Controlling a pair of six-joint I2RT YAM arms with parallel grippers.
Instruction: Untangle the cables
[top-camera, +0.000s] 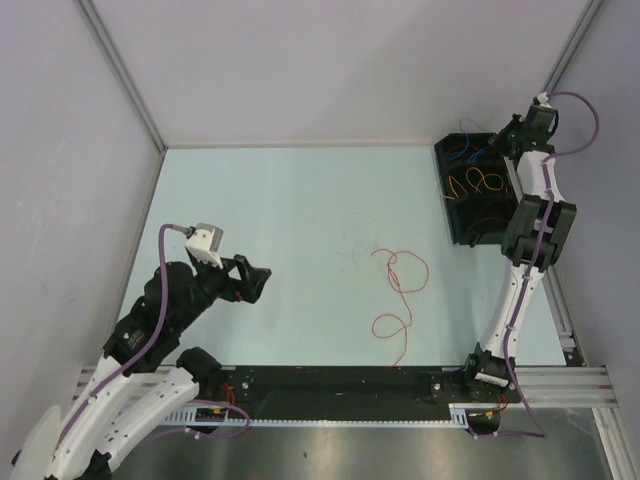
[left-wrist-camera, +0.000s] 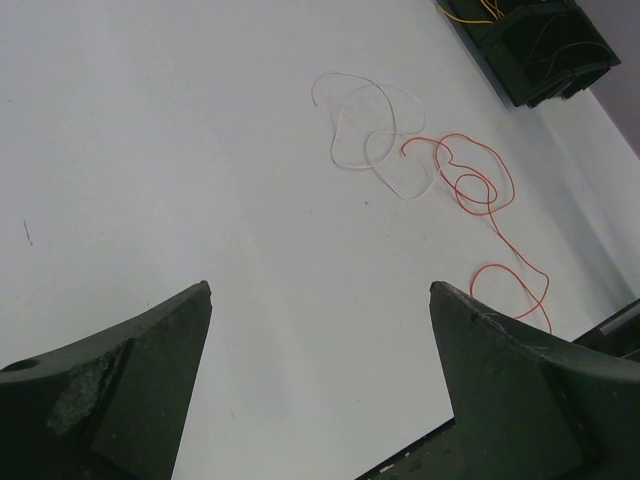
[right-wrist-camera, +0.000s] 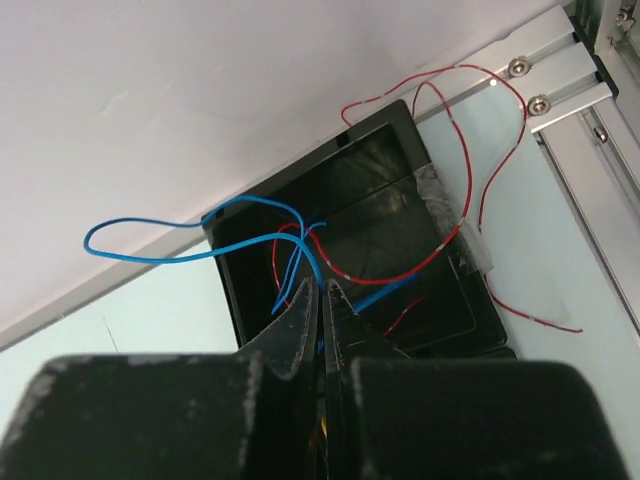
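An orange cable (top-camera: 400, 290) lies in loops on the pale table, with a thin white cable (top-camera: 355, 240) just beyond it. The left wrist view shows the orange cable (left-wrist-camera: 480, 185) crossing the end of the white cable (left-wrist-camera: 360, 130). My left gripper (top-camera: 262, 283) hovers left of them, open and holding nothing (left-wrist-camera: 320, 290). At the back right, my right gripper (top-camera: 497, 143) hangs over a black bin (top-camera: 462, 215). It is shut (right-wrist-camera: 321, 282) on a blue cable (right-wrist-camera: 150, 240) that loops out over the bin's edge. A red cable (right-wrist-camera: 450, 150) arcs across the bin.
The black bin (right-wrist-camera: 400, 200) also holds orange and yellow cables (top-camera: 480, 182). White walls close in the table on the left, back and right. An aluminium rail (top-camera: 560, 380) and a black strip run along the near edge by the arm bases.
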